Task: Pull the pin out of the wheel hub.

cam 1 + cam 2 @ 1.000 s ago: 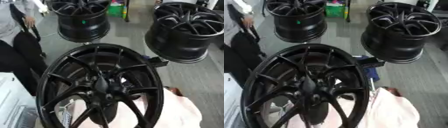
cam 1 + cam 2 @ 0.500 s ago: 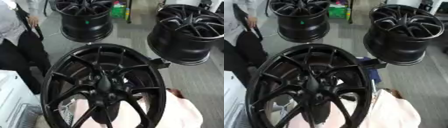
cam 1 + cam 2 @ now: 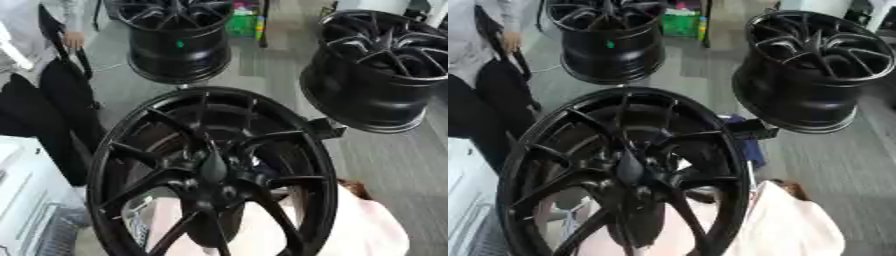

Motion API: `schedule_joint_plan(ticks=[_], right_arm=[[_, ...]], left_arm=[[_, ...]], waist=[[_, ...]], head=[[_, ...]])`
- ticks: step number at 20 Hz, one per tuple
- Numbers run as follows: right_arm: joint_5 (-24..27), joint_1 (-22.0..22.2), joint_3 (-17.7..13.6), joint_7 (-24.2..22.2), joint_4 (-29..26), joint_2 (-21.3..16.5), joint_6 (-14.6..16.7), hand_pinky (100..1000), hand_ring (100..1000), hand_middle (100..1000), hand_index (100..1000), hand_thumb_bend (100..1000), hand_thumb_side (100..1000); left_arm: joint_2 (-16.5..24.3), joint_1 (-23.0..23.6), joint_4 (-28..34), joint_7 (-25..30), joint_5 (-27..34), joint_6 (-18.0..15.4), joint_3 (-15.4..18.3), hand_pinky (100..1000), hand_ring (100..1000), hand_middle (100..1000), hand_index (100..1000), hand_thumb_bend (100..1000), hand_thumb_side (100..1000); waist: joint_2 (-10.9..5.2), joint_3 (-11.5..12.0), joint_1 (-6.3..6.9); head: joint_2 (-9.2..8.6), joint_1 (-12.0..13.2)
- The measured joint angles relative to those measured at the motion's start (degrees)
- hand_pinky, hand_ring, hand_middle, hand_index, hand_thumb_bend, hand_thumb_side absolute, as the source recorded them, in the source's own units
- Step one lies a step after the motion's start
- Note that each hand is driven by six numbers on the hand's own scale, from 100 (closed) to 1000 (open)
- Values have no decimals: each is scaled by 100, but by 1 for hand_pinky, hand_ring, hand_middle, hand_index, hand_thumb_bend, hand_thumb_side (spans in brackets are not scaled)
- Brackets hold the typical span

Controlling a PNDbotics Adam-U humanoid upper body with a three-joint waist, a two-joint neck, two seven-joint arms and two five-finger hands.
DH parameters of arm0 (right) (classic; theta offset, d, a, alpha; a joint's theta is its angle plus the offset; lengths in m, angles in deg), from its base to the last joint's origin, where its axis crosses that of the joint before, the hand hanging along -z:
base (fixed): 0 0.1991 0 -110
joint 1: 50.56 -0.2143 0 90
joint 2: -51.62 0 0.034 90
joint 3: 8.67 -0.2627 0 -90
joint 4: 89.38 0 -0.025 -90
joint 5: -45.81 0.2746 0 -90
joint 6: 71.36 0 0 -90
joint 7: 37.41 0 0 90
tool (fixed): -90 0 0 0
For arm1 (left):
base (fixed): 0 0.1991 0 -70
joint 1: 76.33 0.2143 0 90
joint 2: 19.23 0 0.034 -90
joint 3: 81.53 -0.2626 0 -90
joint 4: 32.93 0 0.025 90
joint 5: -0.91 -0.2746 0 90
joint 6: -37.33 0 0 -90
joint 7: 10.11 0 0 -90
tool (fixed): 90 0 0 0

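A large black multi-spoke wheel (image 3: pixel 131 150) stands tilted in the foreground and fills the lower half of both views. Its hub (image 3: pixel 213 172) sits where the spokes meet, dark against dark. I cannot make out a pin on the hub. A small black block (image 3: pixel 752 128) sticks out at the rim's upper right edge, with something blue (image 3: pixel 752 150) just below it. Part of my left hand shows at the upper left edge of the left view.
Two more black wheels stand behind, raised above the grey floor, one at the back left (image 3: pixel 179 37) and one at the back right (image 3: pixel 381 67). A person in dark trousers (image 3: pixel 48 100) stands at the left. A pale pink cloth (image 3: pixel 363 230) lies behind the wheel at lower right, and a white object (image 3: pixel 26 200) at lower left.
The whole picture has shifted slightly, so the camera has moved. The wheels have not visibly moved.
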Motion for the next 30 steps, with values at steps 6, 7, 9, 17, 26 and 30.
schedule_joint_plan(ticks=[6, 7, 9, 17, 26, 30], right_arm=[[0, -32, -1, 8, 0, 0, 8, 702, 672, 699, 744, 100, 735], [0, -39, -3, 11, 0, 0, 10, 702, 672, 699, 744, 100, 735], [0, -41, -14, 19, 0, 0, 17, 702, 672, 698, 743, 100, 734], [0, -39, -30, 33, 0, 0, 26, 701, 672, 699, 743, 100, 736], [-9, -37, -34, 49, 0, 0, 23, 701, 673, 699, 744, 100, 727], [-53, -40, -52, 71, 0, -62, 41, 703, 675, 701, 745, 100, 714]], left_arm=[[-1, 198, -205, -89, -471, 9, -72, 871, 871, 757, 882, 519, 266], [-1, 225, -231, -112, -562, 4, -72, 881, 882, 773, 896, 546, 317], [-1, 258, -275, -170, -755, 0, -71, 888, 890, 785, 912, 560, 339], [-8, 272, -315, -372, -1130, 4, -2, 877, 879, 768, 909, 515, 337], [-256, 139, 84, -827, -671, -15, 328, 831, 826, 668, 865, 277, 407], [-617, 37, 616, -1162, -326, -285, 813, 826, 821, 665, 870, 234, 419]], waist=[[9, -9, 0], [9, -9, 0], [9, -9, -1], [-5, 1, -2], [-22, 33, -14], [-38, 61, -36]], head=[[0, 21], [0, 22], [0, 22], [29, 24], [44, -4], [44, -57]])
